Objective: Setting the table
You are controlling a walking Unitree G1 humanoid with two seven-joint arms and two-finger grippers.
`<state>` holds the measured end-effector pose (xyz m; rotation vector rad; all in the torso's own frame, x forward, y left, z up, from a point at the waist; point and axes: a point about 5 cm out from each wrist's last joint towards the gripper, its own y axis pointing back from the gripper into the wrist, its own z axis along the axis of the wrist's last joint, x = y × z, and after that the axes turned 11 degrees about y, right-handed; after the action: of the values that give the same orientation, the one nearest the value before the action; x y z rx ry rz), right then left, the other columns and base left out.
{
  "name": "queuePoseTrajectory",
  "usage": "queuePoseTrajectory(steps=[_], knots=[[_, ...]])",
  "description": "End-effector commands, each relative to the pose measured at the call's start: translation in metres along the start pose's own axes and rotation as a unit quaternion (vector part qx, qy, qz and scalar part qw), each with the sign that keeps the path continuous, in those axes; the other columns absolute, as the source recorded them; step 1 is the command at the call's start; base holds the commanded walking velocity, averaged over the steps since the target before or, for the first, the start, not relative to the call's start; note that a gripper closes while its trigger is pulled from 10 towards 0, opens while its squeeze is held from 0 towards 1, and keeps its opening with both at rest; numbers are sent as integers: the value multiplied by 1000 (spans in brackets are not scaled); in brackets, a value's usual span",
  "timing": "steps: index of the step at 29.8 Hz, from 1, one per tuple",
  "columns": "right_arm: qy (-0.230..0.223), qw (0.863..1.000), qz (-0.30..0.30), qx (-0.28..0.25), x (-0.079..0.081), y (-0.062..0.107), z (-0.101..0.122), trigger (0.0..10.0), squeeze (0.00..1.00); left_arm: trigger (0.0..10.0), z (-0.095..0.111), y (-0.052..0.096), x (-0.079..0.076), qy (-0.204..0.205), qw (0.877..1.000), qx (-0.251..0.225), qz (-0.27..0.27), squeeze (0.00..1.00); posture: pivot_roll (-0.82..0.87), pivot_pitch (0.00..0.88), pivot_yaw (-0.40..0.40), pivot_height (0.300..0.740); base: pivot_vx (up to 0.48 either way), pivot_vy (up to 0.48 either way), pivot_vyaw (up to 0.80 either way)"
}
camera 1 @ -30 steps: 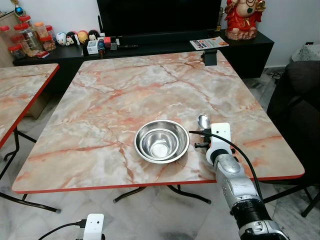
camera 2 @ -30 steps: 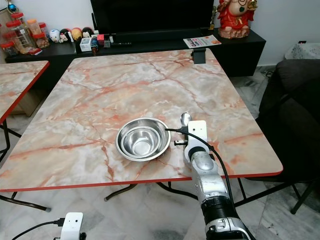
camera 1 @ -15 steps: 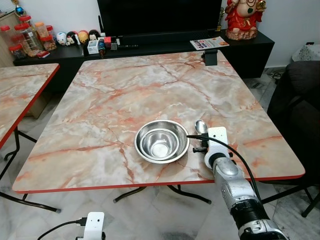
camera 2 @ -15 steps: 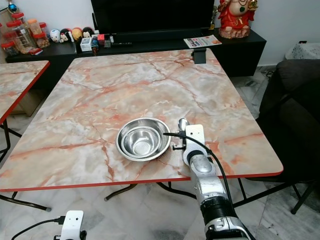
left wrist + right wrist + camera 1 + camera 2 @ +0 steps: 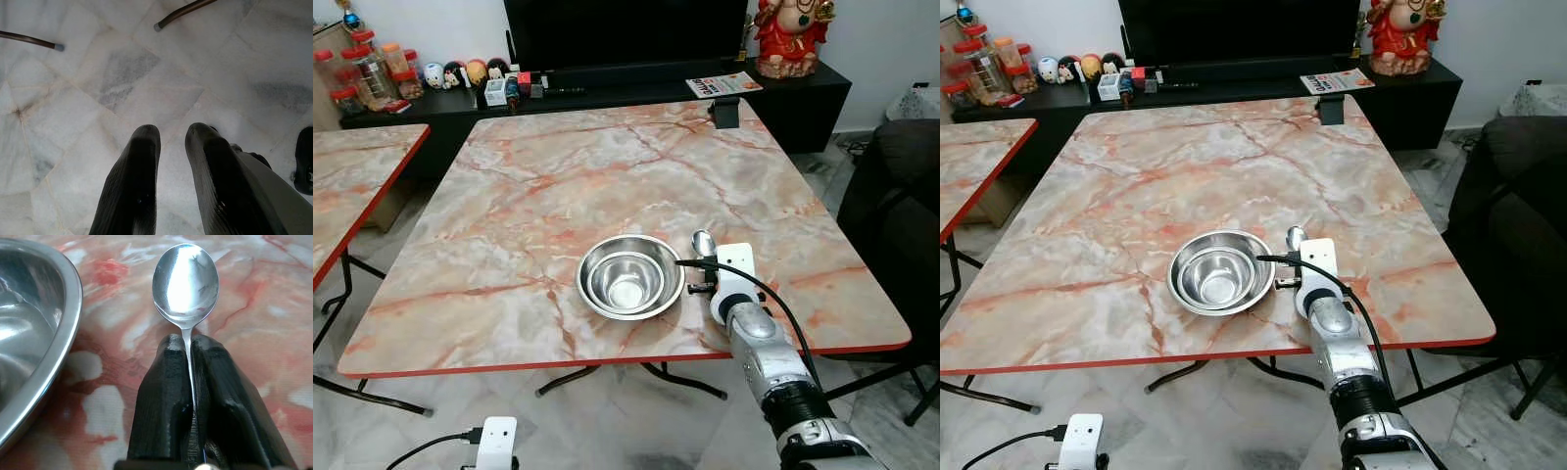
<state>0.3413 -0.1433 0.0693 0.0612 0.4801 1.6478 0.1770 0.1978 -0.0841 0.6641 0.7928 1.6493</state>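
The big marble table [image 5: 607,186] with its red edge is where the meal things go, so everything is set near the side closest to the robot, where someone could sit. Two shiny metal bowls [image 5: 629,276] sit one inside the other near that edge. They are likely stacked that way because they came together and can be split up later.

The right gripper [image 5: 190,382] is just beside the bowls, low over the table. Its two black fingers are squeezed tight on the thin handle of a spoon [image 5: 185,280]. The round end of the spoon sticks out in front, pointing away from the robot. It is held flat and straight like that so it can be laid down neatly next to the bowls, the way a spoon goes at a place setting.

The left gripper [image 5: 170,142] hangs far below the bowls, over the tiled floor [image 5: 122,73]. Its fingers are a little apart and hold nothing, since it has no job right now.
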Motion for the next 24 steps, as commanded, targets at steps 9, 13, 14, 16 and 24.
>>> queuePoseTrajectory(steps=[9, 13, 14, 16, 24], knots=[[1, 1000, -7, -5, 2, -3, 5, 10000, 0, 10000, -2, 0, 7, -10, 1000, 8, 5, 0, -95, 0, 68, 732, 0, 0, 0], [0, 1000, -9, -2, 1, -4, 3, 10000, 0, 10000, -2, 0, 8, -11, 1000, 8, 5, 0, -96, 0, 70, 732, 0, 0, 0], [0, 1000, -9, -2, 1, -4, 3, 10000, 0, 10000, -2, 1, 8, -11, 1000, 8, 5, 0, -96, 0, 70, 732, 0, 0, 0], [0, 1000, -9, -1, 1, -4, 3, 10000, 0, 10000, -2, 1, 8, -11, 1000, 9, 5, 0, -97, 0, 70, 732, 0, 0, 0], [2, 1000, -9, 1, 2, -4, 1, 10000, 0, 10000, -2, 1, 9, -10, 1000, 8, 6, 0, -94, 0, 69, 732, 0, 0, 0]])
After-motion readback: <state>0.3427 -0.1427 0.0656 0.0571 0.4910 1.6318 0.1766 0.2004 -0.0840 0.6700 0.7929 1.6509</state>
